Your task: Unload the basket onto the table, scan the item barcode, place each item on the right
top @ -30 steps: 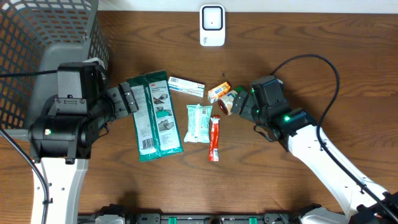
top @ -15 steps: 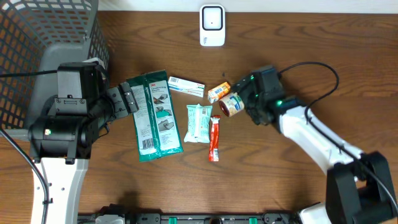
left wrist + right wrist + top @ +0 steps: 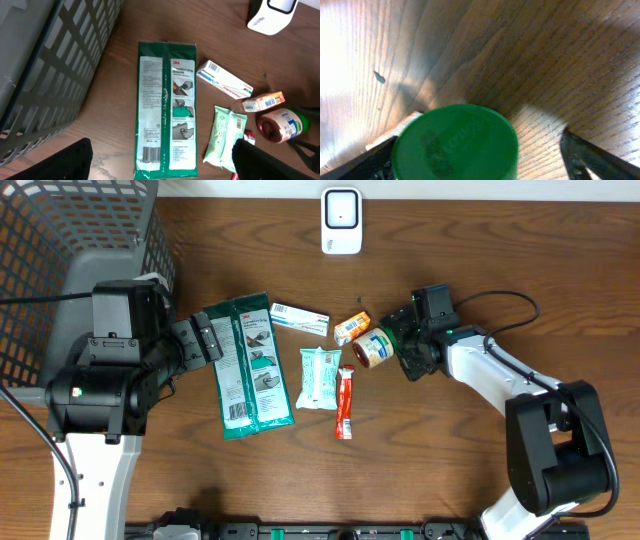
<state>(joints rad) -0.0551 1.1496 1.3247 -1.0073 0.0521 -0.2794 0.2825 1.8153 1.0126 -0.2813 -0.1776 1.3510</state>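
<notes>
Green lid (image 3: pixel 455 142) fills the right wrist view: the jar (image 3: pixel 374 348) lies on its side on the bench (image 3: pixel 500 260) beside an orange box (image 3: pixel 350 328), right hand (image 3: pixel 398 347) wide open around the lid end. I'd squeeze the lid squarely, keeping the label free for the scanner (image 3: pixel 341 220).

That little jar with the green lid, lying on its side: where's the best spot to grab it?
Probably at the green lid, coming from the right, where the open right gripper faces it. The jar lies on its side with the lid pointing that way, so the jaws can straddle its round rim.
</notes>
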